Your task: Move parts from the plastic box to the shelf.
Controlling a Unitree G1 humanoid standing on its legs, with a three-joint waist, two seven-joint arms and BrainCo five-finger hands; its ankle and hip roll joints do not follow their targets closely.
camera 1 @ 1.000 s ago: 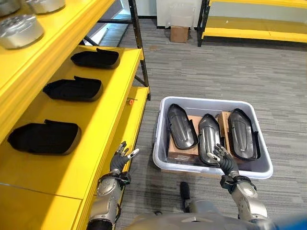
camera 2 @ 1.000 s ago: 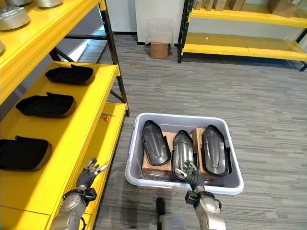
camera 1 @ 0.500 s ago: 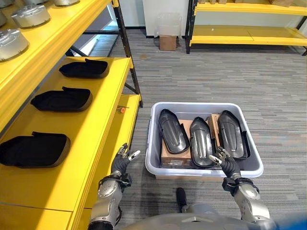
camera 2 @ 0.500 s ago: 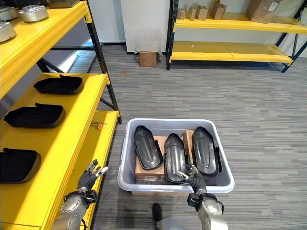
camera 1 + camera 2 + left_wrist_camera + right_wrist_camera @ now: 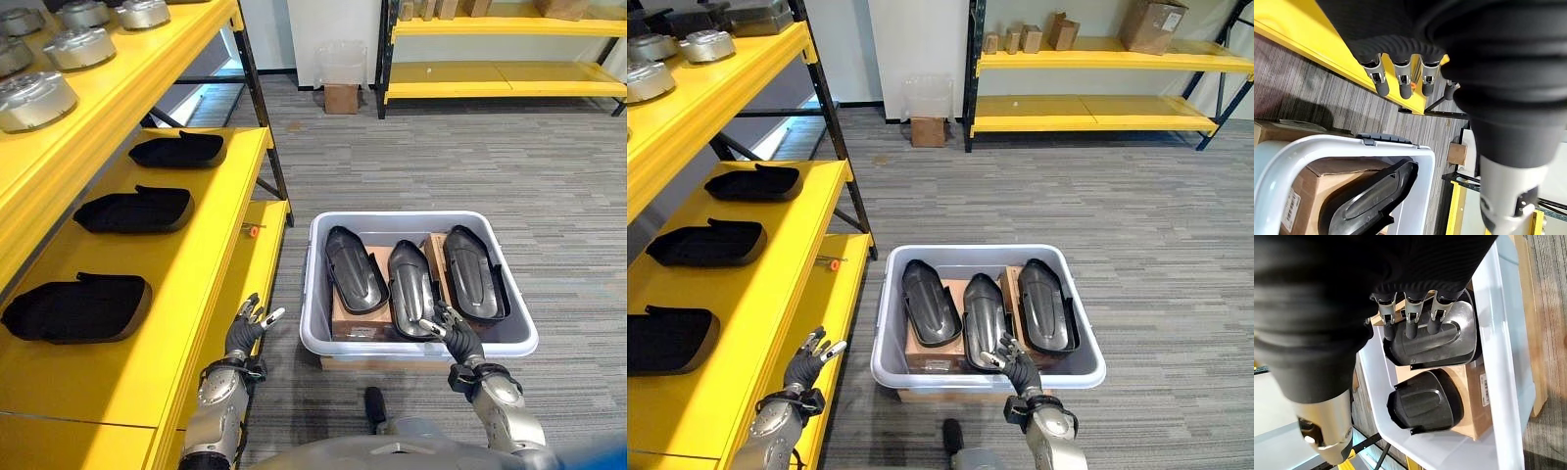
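Right hand (image 5: pixel 1016 362) — fingers spread, empty — hovers over the middle part (image 5: pixel 984 307); left hand (image 5: pixel 809 358), open, at 7 o'clock.

Both eye views look down from the robot's head, sharing the plastic box (image 5: pixel 423 340) just past the right hand (image 5: pixel 455 333) and the shelf (image 5: pixel 196 294) beside the left hand (image 5: pixel 242 331). Each wrist view looks along its own fingers from very close; both take in the box.

Bare floor (image 5: pixel 294 323) between shelf (image 5: pixel 211 284) and plastic box (image 5: pixel 315 294); too narrow to pass.
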